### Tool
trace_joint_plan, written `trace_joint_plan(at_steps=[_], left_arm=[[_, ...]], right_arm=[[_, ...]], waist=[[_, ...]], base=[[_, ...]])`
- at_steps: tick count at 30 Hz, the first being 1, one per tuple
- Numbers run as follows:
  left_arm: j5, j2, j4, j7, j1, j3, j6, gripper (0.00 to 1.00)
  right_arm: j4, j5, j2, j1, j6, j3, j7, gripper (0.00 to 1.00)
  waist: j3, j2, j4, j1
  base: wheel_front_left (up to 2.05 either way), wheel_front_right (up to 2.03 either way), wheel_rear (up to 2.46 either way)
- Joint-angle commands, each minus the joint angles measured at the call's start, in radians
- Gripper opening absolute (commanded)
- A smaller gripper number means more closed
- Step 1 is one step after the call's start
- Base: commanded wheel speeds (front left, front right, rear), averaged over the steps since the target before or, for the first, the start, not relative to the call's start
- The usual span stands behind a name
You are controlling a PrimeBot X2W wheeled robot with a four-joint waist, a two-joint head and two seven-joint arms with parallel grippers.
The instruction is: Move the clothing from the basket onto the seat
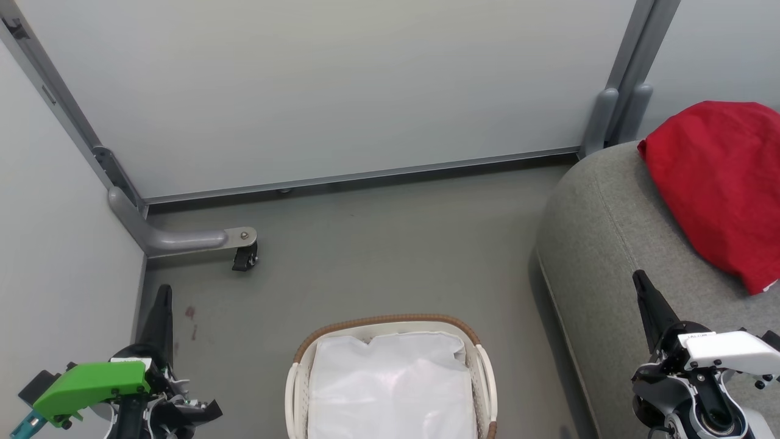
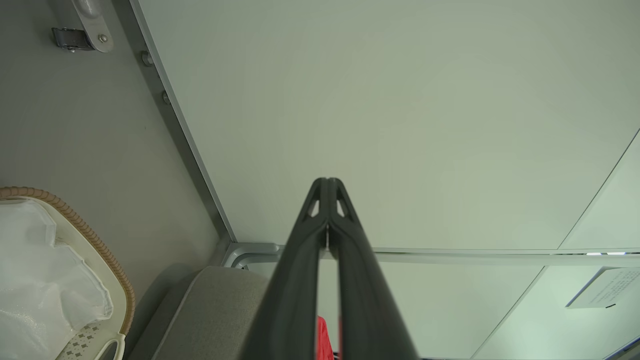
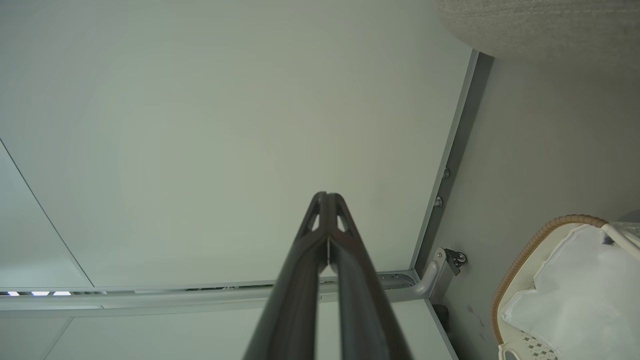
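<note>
1. We saw the left gripper (image 1: 163,291) at the lower left of the head view. Its two long dark fingers were pressed together at the tips and grasped nothing. A bright green housing (image 1: 91,387) sat on its wrist.
2. In the left wrist view those fingers met tip to tip and pointed at a pale wall panel (image 2: 400,125).
3. We saw the right gripper (image 1: 640,279) at the lower right, likewise clenched on nothing. Its fingers showed against the front edge of the grey woven seat (image 1: 609,244).
4. The clothing (image 1: 719,183), a bright red garment, lay draped on top of the seat at the upper right and ran off the picture's right edge.
5. The basket (image 1: 390,320), white with a brown woven rim, stood on the grey floor (image 1: 378,244) between the two grippers, near the seat but apart from it. A crumpled white liner (image 1: 390,384) lay inside it.
6. Beyond the basket, a grey metal foot with a small black caster (image 1: 245,259) reached out from the corner where the wall panels met.
</note>
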Motion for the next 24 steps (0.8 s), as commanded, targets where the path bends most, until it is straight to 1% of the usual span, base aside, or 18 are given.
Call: trace_joint_plan(at_steps=[1, 24], left_arm=[[-0.004, 0.004, -0.002, 0.004, -0.01, 0.002, -0.006, 0.0], [-0.004, 0.004, -0.002, 0.004, -0.01, 0.002, -0.005, 0.0]], right_arm=[[-0.004, 0.003, -0.006, 0.01, 0.0, -0.002, 0.003, 0.0], [-0.004, 0.003, -0.006, 0.01, 0.0, -0.002, 0.003, 0.0]], waist=[[0.0, 0.0, 0.0, 0.0], [0.0, 0.0, 0.0, 0.0]], base=[[0.0, 0.0, 0.0], [0.0, 0.0, 0.0]])
